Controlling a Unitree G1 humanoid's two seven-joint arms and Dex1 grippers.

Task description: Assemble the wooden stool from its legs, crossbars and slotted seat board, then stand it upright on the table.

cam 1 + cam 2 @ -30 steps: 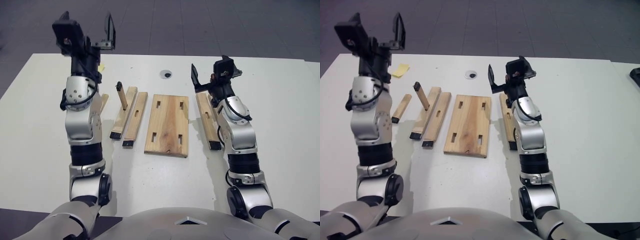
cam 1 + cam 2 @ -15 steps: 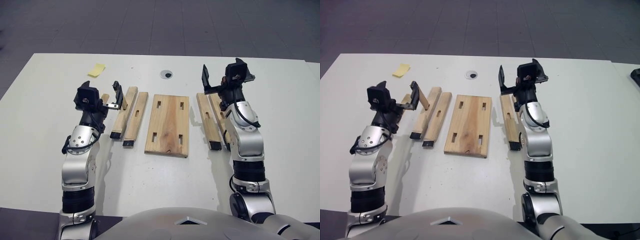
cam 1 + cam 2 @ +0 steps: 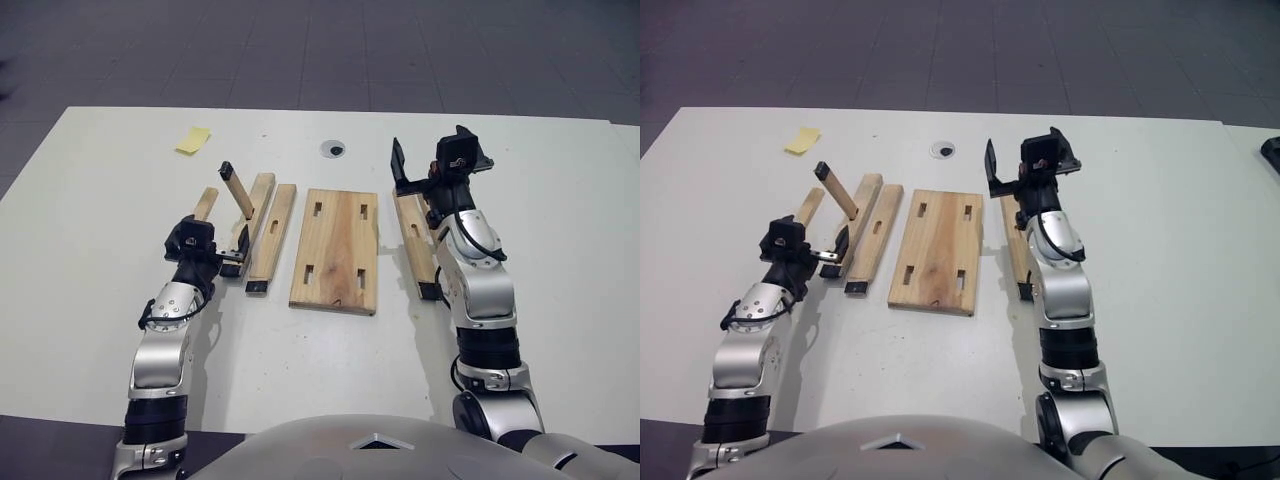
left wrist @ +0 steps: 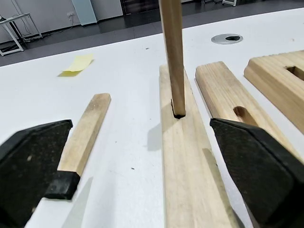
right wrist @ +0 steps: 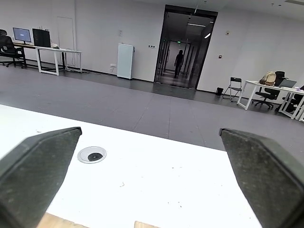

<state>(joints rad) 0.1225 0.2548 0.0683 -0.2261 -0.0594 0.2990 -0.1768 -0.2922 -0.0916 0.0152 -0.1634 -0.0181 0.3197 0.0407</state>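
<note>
1. Board (image 3: 335,250) is laid flat on the table.
2. Two legs (image 3: 272,235) are laid just left of the board; a crossbar (image 3: 237,190) is stood tilted in the outer one's slot.
3. Left gripper (image 4: 140,152) is held spread, low, at that leg's near end.
4. Right gripper (image 3: 432,172) is held spread above the right legs (image 3: 415,240), just right of the board.

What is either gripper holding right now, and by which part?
Nothing is held. The left gripper is open, its fingers either side of the near end of a leg; the right gripper is open above the table.
</note>
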